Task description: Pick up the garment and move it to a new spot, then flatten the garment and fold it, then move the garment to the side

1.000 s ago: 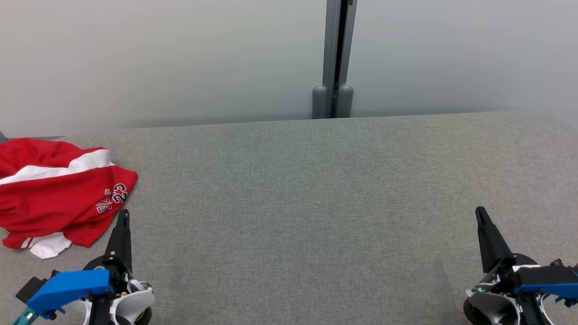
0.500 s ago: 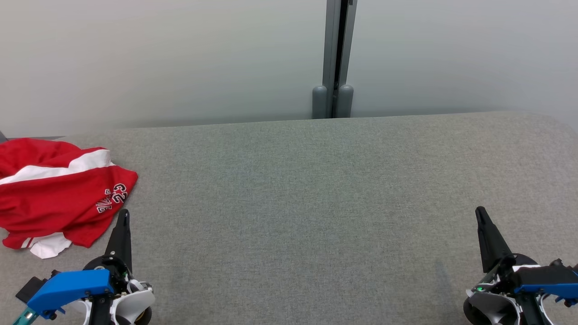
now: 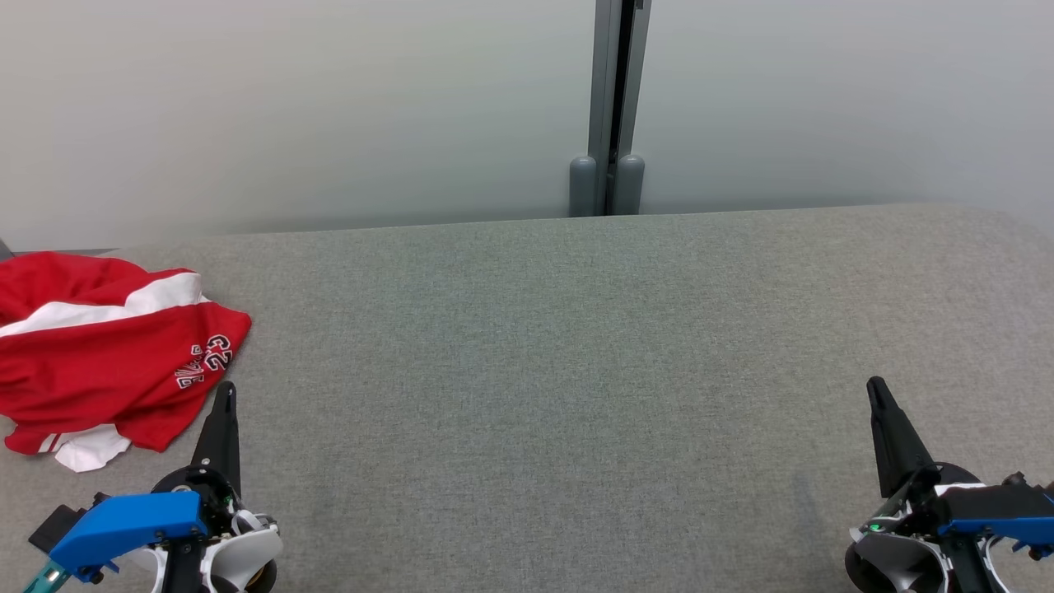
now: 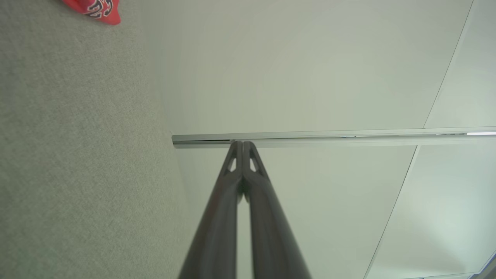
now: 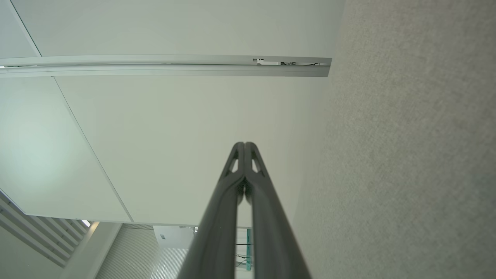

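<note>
Both hands sit low in the head view: the left hand (image 3: 224,394) at seven o'clock, the right hand (image 3: 875,389) at five o'clock; each has its two dark fingers pressed together along their length, no gap at the tips, nothing held; both wrist views show the same, the pairs of fingers meeting at their ends.

The garment (image 3: 99,354), red with a white band and white lettering, lies in a crumpled heap at nine o'clock on the grey table (image 3: 576,371), running off that view's left edge; a white scrap pokes out at its near side; the left hand's tip is just beside the hem nearest the robot, at the heap's four o'clock, and has no grip on it; a corner of the red cloth also shows at eleven o'clock in the left wrist view; the right hand is well apart from it, with bare table between.

By my reading the task has not begun: the garment is neither lifted nor moved, it is bunched rather than flat, and no fold is made; pick-up, relocation, flattening, folding and the final shift aside all remain; the left hand looks the likelier one to start, being the nearer.

Against the earlier frames nothing differs; hands, garment and camera hold the same places.
</note>
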`<state>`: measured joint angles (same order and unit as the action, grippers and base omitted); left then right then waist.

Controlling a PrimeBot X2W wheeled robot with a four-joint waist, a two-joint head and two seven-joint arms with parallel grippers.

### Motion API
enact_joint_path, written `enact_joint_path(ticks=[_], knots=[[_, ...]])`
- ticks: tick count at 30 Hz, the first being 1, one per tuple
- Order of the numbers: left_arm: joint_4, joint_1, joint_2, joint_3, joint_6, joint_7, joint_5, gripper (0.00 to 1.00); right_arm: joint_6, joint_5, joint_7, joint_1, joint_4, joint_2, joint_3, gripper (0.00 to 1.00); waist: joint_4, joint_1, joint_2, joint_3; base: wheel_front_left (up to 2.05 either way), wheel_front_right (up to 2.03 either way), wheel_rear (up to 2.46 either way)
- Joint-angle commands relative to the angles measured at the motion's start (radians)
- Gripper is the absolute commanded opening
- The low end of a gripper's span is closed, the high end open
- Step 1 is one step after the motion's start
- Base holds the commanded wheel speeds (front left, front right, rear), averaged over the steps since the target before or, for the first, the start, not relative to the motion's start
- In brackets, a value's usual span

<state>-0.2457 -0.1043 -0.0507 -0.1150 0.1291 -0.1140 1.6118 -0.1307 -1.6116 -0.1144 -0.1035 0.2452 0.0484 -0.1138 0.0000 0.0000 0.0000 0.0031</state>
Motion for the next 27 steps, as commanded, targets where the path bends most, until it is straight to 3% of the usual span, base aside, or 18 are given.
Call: enact_joint_path(ticks=[1, 9, 10, 27], knots=[[0.004, -0.01, 0.002, -0.001, 0.004, -0.003, 0.002, 0.0, 0.0, -0.003, -0.002, -0.01, -0.003, 0.004, -0.001, 0.0, 0.0, 0.0, 0.0, 0.0, 0.0, 0.0, 0.0], [0.004, -0.01, 0.002, -0.001, 0.004, -0.003, 0.002, 0.0, 0.0, -0.003, -0.002, -0.01, -0.003, 0.004, -0.001, 0.0, 0.0, 0.0, 0.0, 0.0, 0.0, 0.0, 0.0], [0.0, 0.0, 0.0, 0.0, 0.0, 0.0, 0.0, 1.0, 0.0, 0.0, 0.0, 0.0, 0.0, 0.0, 0.0, 1.0, 0.0, 0.0, 0.0, 0.0, 0.0, 0.0, 0.0], [0.014, 0.064, 0.003, 0.058, 0.0, 0.067, -0.031, 1.0, 0.001, 0.046, 0.067, 0.038, 0.031, -0.004, 0.071, 1.0, 0.001, 0.0, 0.0, 0.002, 0.0, 0.0, 0.0]])
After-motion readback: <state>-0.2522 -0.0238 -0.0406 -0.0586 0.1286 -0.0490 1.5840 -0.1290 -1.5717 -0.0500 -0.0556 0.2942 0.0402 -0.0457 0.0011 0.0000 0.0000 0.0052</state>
